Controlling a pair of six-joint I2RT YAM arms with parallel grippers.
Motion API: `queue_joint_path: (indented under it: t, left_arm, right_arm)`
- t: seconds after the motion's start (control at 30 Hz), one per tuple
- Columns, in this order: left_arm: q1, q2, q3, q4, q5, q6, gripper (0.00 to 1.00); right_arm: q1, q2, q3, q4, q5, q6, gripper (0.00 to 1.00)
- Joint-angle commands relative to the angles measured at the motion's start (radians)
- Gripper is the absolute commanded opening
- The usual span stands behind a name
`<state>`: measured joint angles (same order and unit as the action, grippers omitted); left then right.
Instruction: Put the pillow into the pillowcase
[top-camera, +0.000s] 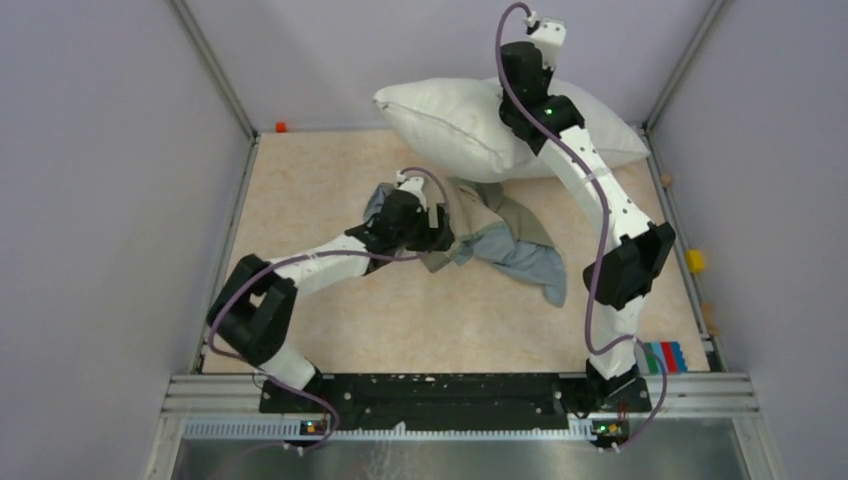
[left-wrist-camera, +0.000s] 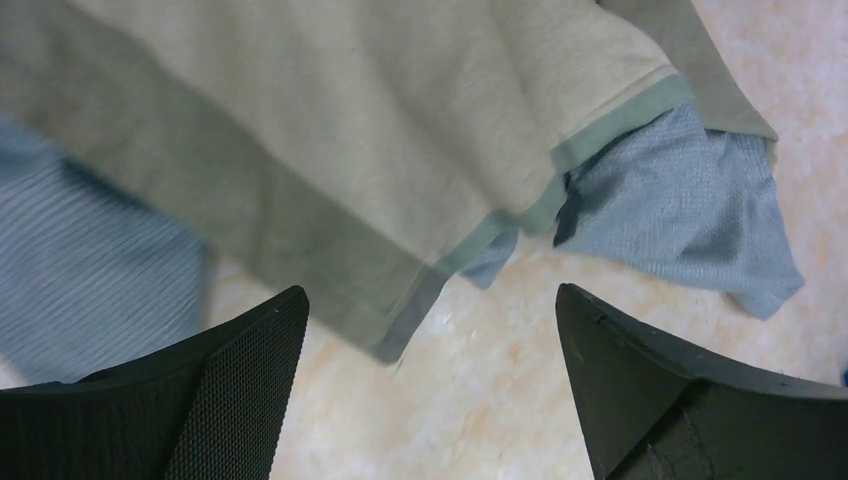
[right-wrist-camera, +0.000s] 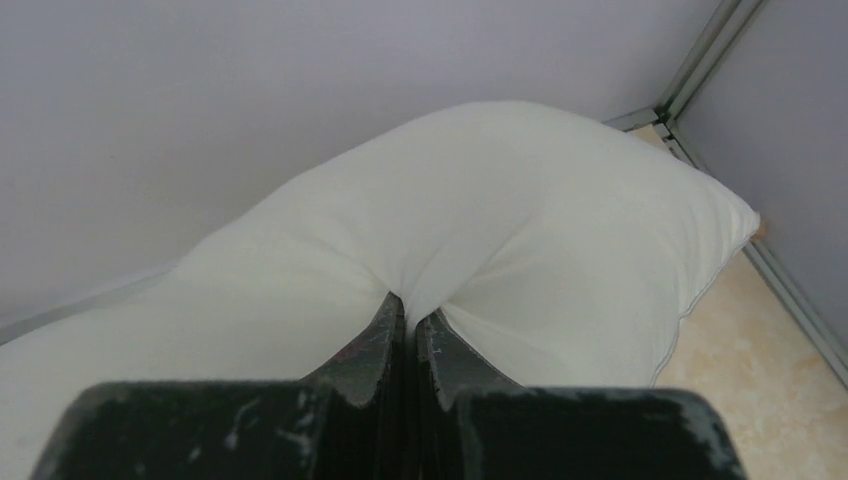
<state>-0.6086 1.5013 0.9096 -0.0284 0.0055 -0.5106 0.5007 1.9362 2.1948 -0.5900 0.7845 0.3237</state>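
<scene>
White plump pillow (right-wrist-camera: 560, 230) pinched by right fingers (right-wrist-camera: 372, 345), wrinkled grey-blue pillowcase (top-camera: 505, 245)

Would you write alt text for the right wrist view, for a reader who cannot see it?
The black right gripper is pinched shut on a fold of the large plump white fabric pillow, which bulges against the grey wall. Beige tabletop shows at lower right.

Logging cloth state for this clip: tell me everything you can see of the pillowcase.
The pillowcase is thin, limp cloth, beige with a green hem band and grey-blue parts. It lies crumpled on the table, just in front of the pillow. The left gripper hangs open over its hem; contact cannot be told.
</scene>
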Motion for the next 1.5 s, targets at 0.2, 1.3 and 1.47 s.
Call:
queue_joint_path:
  t: [0.2, 1.3, 1.47]
  left_arm:
    - [-0.111, 0.422, 0.338, 0.195, -0.249, -0.07, 0.97]
    - [0.234, -0.492, 0.145, -0.567, -0.375, 0.106, 0.0]
    - [0.241, -0.484, 0.163, -0.559, -0.362, 0.127, 0.0]
  right_arm:
    - [-0.046, 0.074, 0.222, 0.032, 0.011, -0.02, 0.0]
    - [0.062, -0.054, -0.274, -0.038, -0.27, -0.029, 0.86]
    - [0.25, -0.308, -0.601, 0.019, -0.239, -0.038, 0.87]
